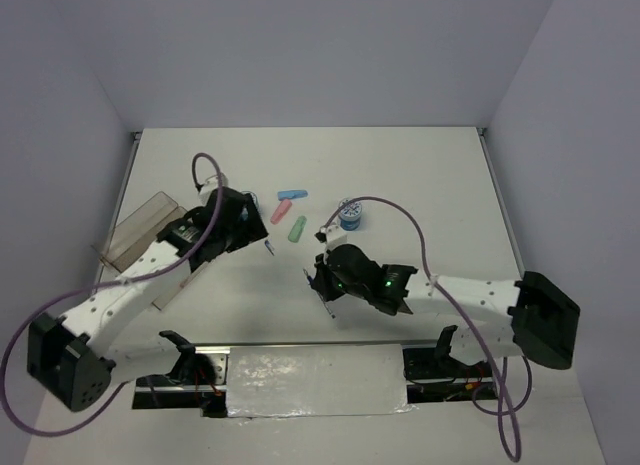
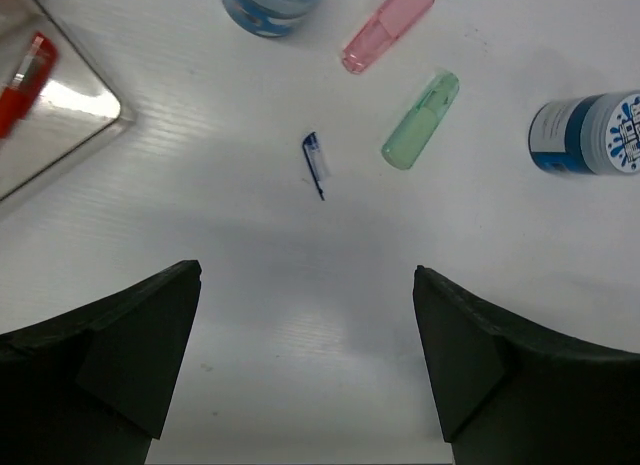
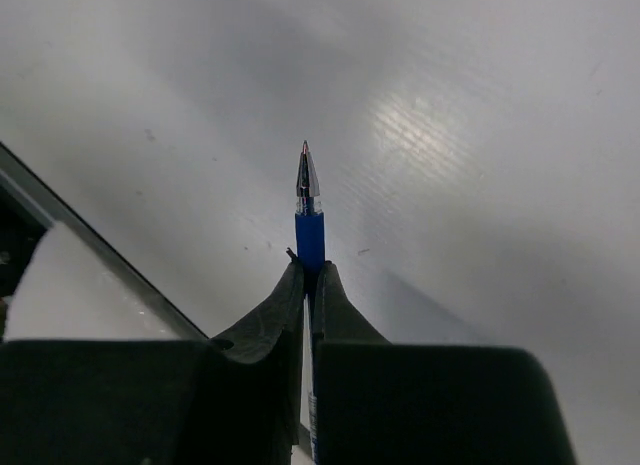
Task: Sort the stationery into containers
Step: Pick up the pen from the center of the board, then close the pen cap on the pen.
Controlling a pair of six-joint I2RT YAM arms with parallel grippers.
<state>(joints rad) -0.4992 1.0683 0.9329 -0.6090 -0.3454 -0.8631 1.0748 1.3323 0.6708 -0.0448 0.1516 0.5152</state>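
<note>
My right gripper (image 3: 310,277) is shut on a thin blue pen (image 3: 309,235), whose tip points out past the fingertips, above the white table; in the top view the right gripper (image 1: 316,281) is at mid-table. My left gripper (image 2: 308,355) is open and empty, and in the top view the left gripper (image 1: 256,231) is beside the clear tray (image 1: 138,235). Ahead of it lie a small blue pen piece (image 2: 316,163), a green capsule (image 2: 420,120), a pink capsule (image 2: 388,27) and two blue-white jars (image 2: 590,133) (image 2: 272,5). A red pen (image 2: 28,75) lies in the tray (image 2: 70,120). The blue capsule (image 1: 291,195) lies farthest back.
The capsules (image 1: 297,229) and a jar (image 1: 350,217) cluster between the two grippers, toward the back. The tray sits tilted at the table's left edge. A straight dark edge (image 3: 100,245) crosses the lower left of the right wrist view.
</note>
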